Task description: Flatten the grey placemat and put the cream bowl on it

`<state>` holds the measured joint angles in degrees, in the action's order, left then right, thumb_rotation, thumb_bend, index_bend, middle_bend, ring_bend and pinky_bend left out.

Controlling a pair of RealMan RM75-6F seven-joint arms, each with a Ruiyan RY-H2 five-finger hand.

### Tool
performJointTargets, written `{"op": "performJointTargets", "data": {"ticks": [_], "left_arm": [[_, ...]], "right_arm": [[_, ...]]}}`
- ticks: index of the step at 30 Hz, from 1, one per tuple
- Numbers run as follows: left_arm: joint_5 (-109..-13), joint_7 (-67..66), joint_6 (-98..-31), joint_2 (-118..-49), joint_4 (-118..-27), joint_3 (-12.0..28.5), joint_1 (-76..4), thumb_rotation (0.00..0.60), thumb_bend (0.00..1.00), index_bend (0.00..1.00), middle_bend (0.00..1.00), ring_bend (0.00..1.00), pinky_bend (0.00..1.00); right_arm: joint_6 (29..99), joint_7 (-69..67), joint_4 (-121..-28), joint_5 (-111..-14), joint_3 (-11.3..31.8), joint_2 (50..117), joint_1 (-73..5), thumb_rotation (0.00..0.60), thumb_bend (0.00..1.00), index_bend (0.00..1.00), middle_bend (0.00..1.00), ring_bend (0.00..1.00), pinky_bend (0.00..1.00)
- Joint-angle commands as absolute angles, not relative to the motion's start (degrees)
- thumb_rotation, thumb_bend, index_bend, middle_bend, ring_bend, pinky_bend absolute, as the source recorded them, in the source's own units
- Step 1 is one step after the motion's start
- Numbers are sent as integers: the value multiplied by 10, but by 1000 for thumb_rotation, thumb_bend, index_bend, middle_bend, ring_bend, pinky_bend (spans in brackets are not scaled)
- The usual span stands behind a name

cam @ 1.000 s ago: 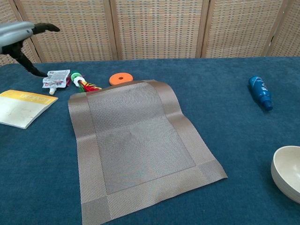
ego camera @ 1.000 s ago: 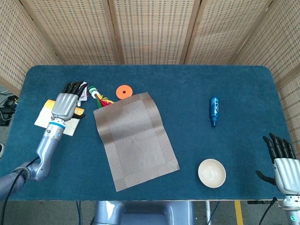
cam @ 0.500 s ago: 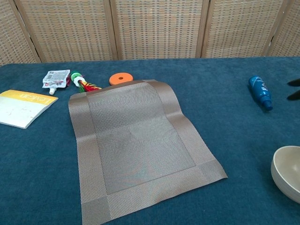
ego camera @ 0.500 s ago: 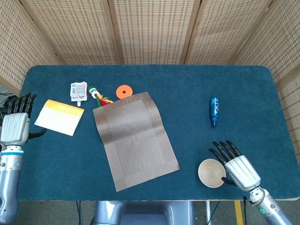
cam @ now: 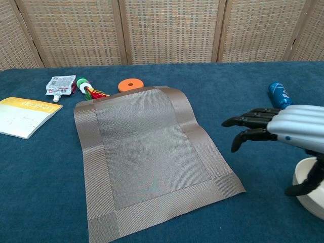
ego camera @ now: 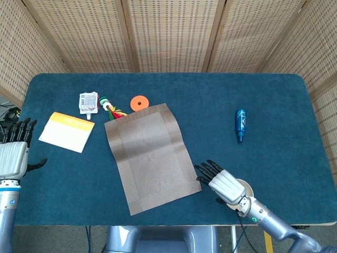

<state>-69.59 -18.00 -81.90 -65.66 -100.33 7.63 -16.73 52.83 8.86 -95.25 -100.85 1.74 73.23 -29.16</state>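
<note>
Over cream bowl (ego camera: 244, 187): right hand (ego camera: 223, 181), fingers (cam: 248, 121) apart, empty; left hand (ego camera: 12, 156) likewise.

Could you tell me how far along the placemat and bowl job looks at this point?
Done: the grey placemat lies flat on the table. In hand: the right hand hovers over the cream bowl, fingers spread, not gripping. Left: grasp the bowl and set it on the placemat. The left hand is idle at the table edge.
</note>
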Motion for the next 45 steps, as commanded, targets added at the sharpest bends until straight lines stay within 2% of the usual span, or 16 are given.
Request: {"op": "performJointTargets", "data": {"ticks": [1,7,26,35,37,40,43,45], "left_arm": [[-697,-182,-819,-656,-1004,77,-166,600,0,0,0,0,0],[-718,-180,-831,-649,-1012,74,-158,600,0,0,0,0,0],[-740,-167,-825,-641,-1020,72,-149,600,0,0,0,0,0],[-746,-170,-820,-643,-1020,71,-148,600,0,0,0,0,0],[-747,-169,-819,-643,-1020,71,-148,600,0,0,0,0,0],[-747,-169,-818,-642,-1021,71,-148,600,0,0,0,0,0],[-748,-168,-817,-642,-1021,72,-147,600,0,0,0,0,0],[-749,-169,-817,-642,-1021,72,-147,600,0,0,0,0,0]], "right_arm": [[491,112,-932,-976,33,768,-322,600,0,286,0,0,0],[454,168,-893,-939,33,813,-346,600,0,291,0,0,0],[468,206,-850,-911,12,861,-365,600,0,314,0,0,0],[477,191,-823,-902,15,889,-377,600,7,332,0,0,0],[481,187,-819,-901,17,893,-379,600,50,334,0,0,0],[484,179,-817,-896,20,895,-383,600,224,333,0,0,0],[486,177,-820,-894,19,893,-385,600,358,331,0,0,0],[489,176,-821,-894,18,891,-385,600,393,334,0,0,0]]}}
